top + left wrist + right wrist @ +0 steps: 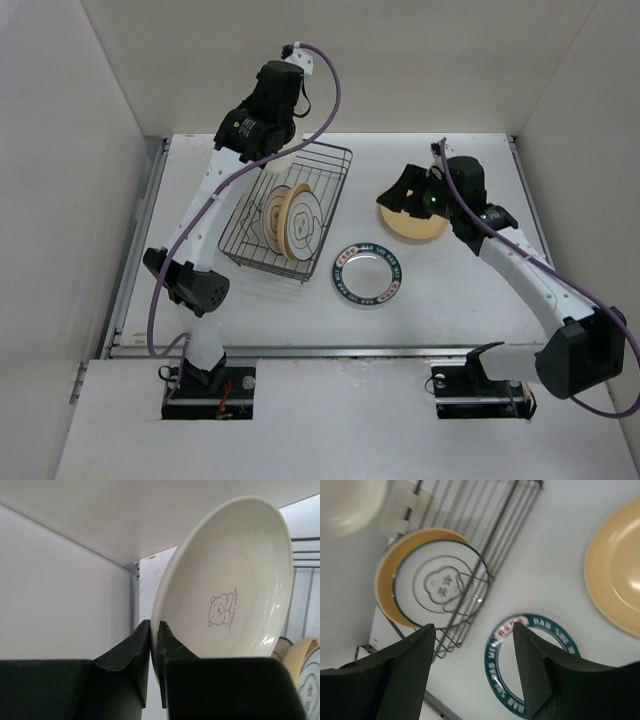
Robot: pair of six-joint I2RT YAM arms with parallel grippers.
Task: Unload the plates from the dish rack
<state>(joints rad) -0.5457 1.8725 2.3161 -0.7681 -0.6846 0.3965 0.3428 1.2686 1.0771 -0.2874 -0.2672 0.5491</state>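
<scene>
On the counter (pixel 450 300), we see the dish rack (pixel 330 190) holding a ringed plate (pixel 440 582), a yellow-tan plate (pixel 387 580) and a third plate upright. The left gripper (pixel 154 645) is clamped onto the cream plate (pixel 235 580) at its rim. The right gripper (pixel 473 630) is spread wide and empty.

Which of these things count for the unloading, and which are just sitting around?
Job: dish rack; cream plate in the left gripper; ringed plate, yellow plate and a third plate standing in the rack; teal-rimmed plate and tan plate flat on the table.
Not job: purple cables on the arms. No other loose items show.
</scene>
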